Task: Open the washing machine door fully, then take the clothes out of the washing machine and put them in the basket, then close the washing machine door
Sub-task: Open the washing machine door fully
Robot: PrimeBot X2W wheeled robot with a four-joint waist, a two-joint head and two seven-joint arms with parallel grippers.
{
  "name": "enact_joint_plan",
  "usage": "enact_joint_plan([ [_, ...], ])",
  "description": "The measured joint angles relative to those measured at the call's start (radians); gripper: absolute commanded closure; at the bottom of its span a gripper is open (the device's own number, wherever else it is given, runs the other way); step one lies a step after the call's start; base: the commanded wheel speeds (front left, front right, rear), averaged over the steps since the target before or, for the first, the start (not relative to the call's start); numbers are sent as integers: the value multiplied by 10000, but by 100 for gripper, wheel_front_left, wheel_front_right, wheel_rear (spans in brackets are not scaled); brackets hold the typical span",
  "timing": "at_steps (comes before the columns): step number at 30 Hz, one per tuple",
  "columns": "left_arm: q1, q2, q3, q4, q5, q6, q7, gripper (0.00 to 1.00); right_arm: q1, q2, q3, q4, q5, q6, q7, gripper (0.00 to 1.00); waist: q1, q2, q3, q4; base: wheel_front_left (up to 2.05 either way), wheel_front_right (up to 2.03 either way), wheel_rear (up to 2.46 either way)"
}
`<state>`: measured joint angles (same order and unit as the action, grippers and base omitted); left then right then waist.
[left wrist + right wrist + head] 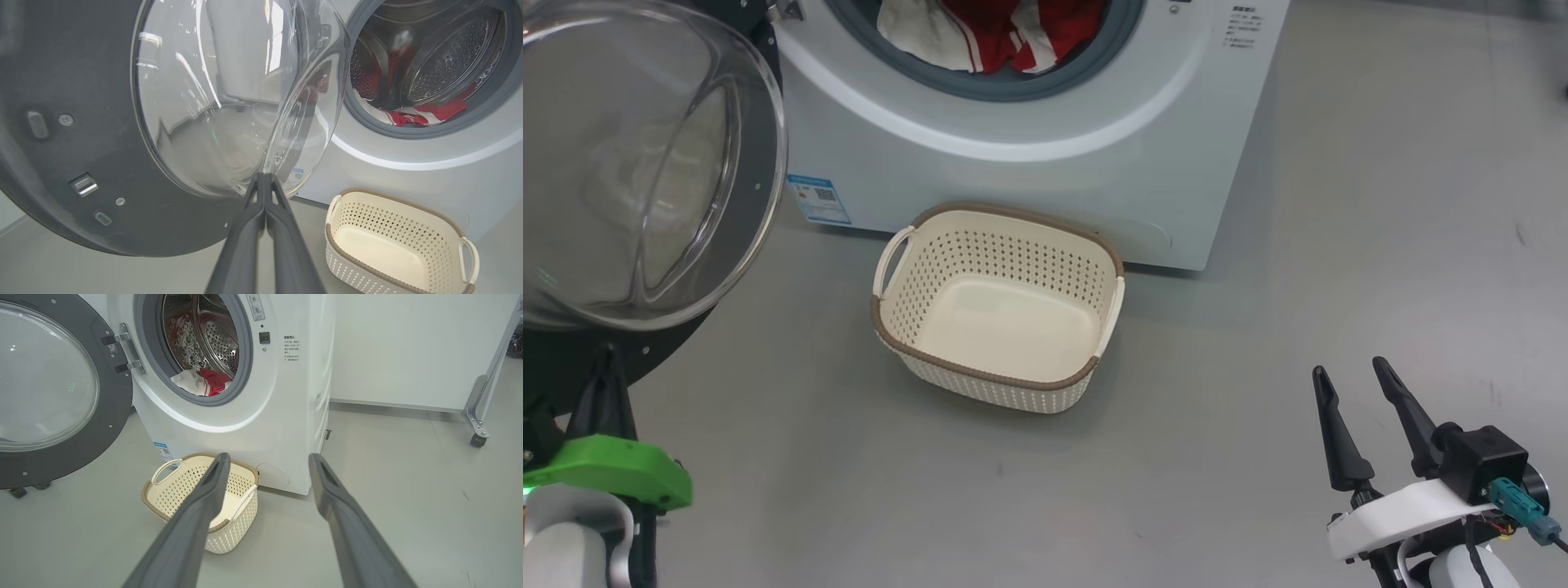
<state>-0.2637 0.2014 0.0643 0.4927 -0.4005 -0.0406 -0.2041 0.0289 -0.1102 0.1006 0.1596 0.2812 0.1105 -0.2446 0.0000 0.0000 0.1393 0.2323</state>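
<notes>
The washing machine door (629,163) stands swung open at the left, its clear glass bowl (224,102) and black rim (61,163) facing me. The white washing machine (1029,147) holds red and white clothes (988,33) at the drum's front lip (208,381). On the floor in front of it the cream basket (980,377) sits empty. My left gripper (264,176) is shut on nothing, tips right at the lower edge of the glass bowl; contact is unclear. Low at the right, away from the basket, my right gripper (1349,367) stands open and empty.
Grey floor (1339,245) stretches to the right of the washer. A white board on wheels (476,439) stands at the far right in the right wrist view. The open door (118,416) takes up the room left of the basket (175,494).
</notes>
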Motion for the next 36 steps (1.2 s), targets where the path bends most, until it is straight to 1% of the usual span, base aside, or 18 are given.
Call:
enact_joint_plan([
  [4,521,-98,-15,-240,-4,-88,-12,100,0,48,2,0,0,-4,-2,0,0,0,-292,-411,0,0,0],
  [6,717,-196,-56,-393,-4,-88,-48,100,1,59,-31,-2,0,-92,-2,0,0,0,-417,-618,0,0,0],
  [9,977,-318,-100,-639,-4,-98,-130,100,9,61,-77,-10,-2,-111,-23,0,0,0,-590,-915,0,0,0],
  [10,1067,-362,-128,-734,-4,-102,-144,100,12,61,-90,-13,-2,-165,-29,0,0,0,-646,-1006,0,0,0],
  [13,1337,-642,-215,-968,-86,-186,-173,100,24,81,-167,-33,-2,-169,-31,0,0,0,-810,-1238,0,0,0],
  [17,1708,-928,-500,-1379,-90,-320,-261,100,81,94,-205,-81,-2,-180,-31,0,0,0,-996,-1477,0,0,0],
  [23,2084,-1179,-880,-1908,6,-366,-360,100,174,140,-299,-291,-6,-255,-31,0,0,0,-1100,-1698,0,0,0],
  [25,2181,-1164,-1035,-2127,167,-445,-362,100,190,140,-297,-326,-15,-253,-31,0,0,0,-1099,-1723,0,0,0],
  [26,2247,-1162,-1099,-2219,251,-453,-366,85,196,140,-295,-345,-19,-253,-31,0,0,0,-1094,-1733,0,0,0],
  [27,2303,-1168,-1160,-2297,253,-454,-393,60,201,138,-297,-362,-21,-253,-31,0,0,0,-1087,-1741,0,0,0],
  [28,2372,-1166,-1229,-2382,268,-458,-445,27,204,140,-299,-385,-29,-253,-31,0,0,0,-1078,-1747,0,0,0],
  [29,2447,-1166,-1283,-2458,345,-497,-449,0,204,140,-301,-403,-36,-253,-31,0,0,0,-1067,-1752,0,0,0],
  [36,2788,-1208,-1375,-2661,422,-535,-449,0,217,148,-318,-462,-107,-251,-31,0,0,0,-1012,-1747,0,0,0],
])
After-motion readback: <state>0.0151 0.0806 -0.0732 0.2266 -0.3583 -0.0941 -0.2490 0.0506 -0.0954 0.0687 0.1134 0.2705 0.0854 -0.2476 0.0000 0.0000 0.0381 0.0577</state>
